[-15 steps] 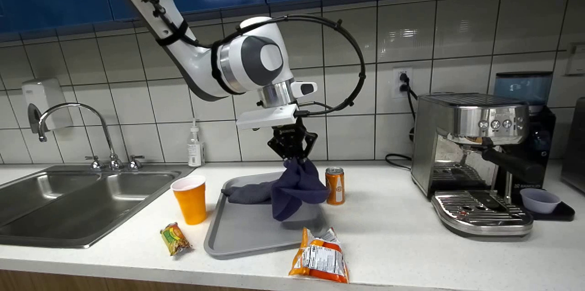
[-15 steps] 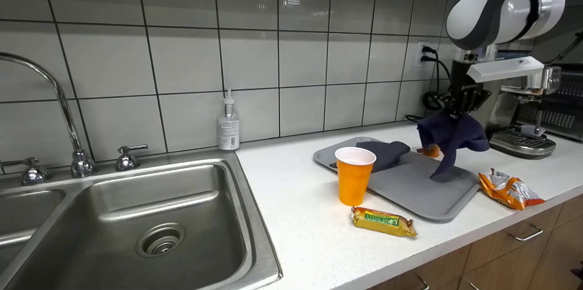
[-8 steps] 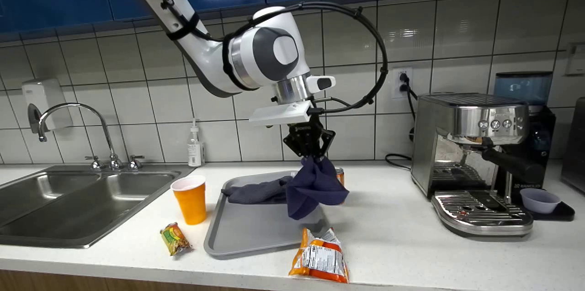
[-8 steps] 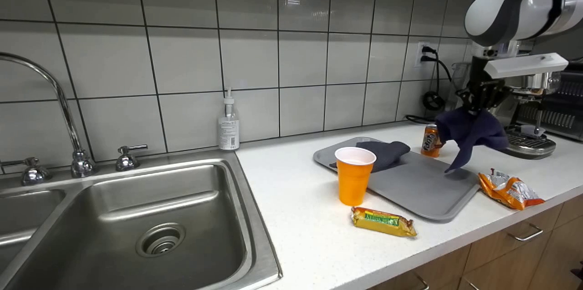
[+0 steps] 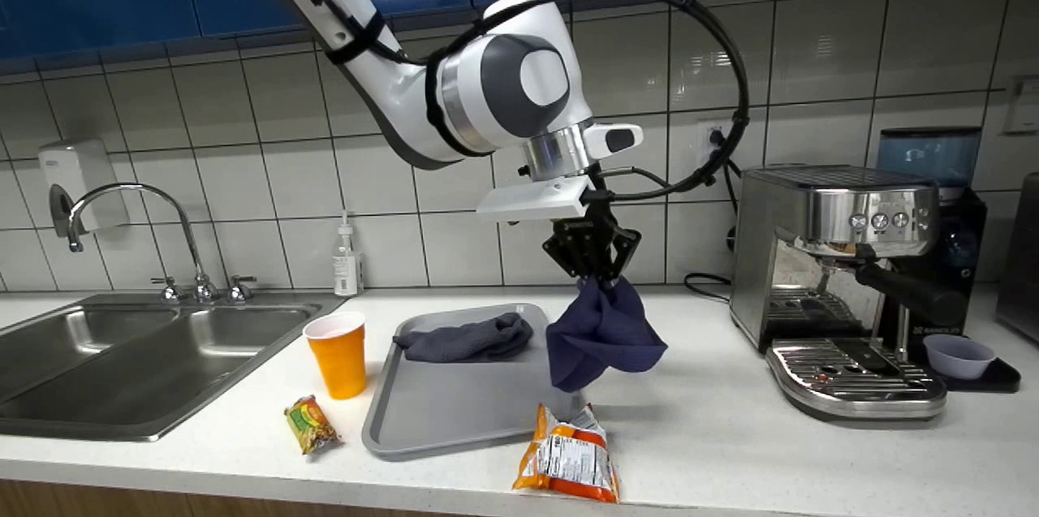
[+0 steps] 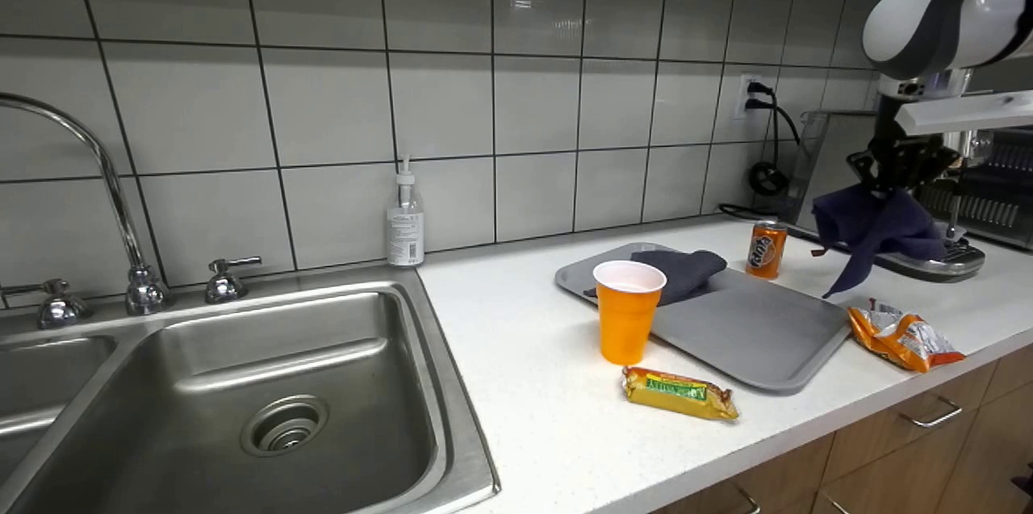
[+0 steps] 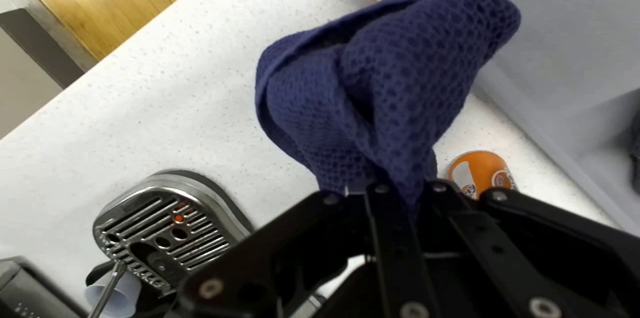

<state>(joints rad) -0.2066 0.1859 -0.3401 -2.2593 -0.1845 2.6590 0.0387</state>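
My gripper [image 5: 599, 280] is shut on a bunched purple-blue cloth [image 5: 601, 338], whose loose folds hang down below the fingertips. In the wrist view the cloth [image 7: 310, 103] runs up between the black fingers [image 7: 395, 238], over white counter and near the tray's edge. An orange can [image 6: 765, 249] stands on the counter beside the tray; the hanging cloth hides it in an exterior view. On the grey tray [image 5: 454, 420] lies a second, dark grey cloth [image 5: 467, 340], crumpled toward the back.
An orange cup [image 5: 337, 356] and a yellow snack packet [image 5: 310, 424] stand left of the tray. A chip bag [image 5: 571, 456] lies at its front right corner. The coffee machine [image 5: 836, 208] is farther right. A sink [image 6: 242, 385] and soap bottle [image 6: 405, 223] are at the left.
The arm has carried the purple cloth rightward, from above the tray to its right edge and beyond. The can is uncovered in one view, covered in another. Grip unchanged.
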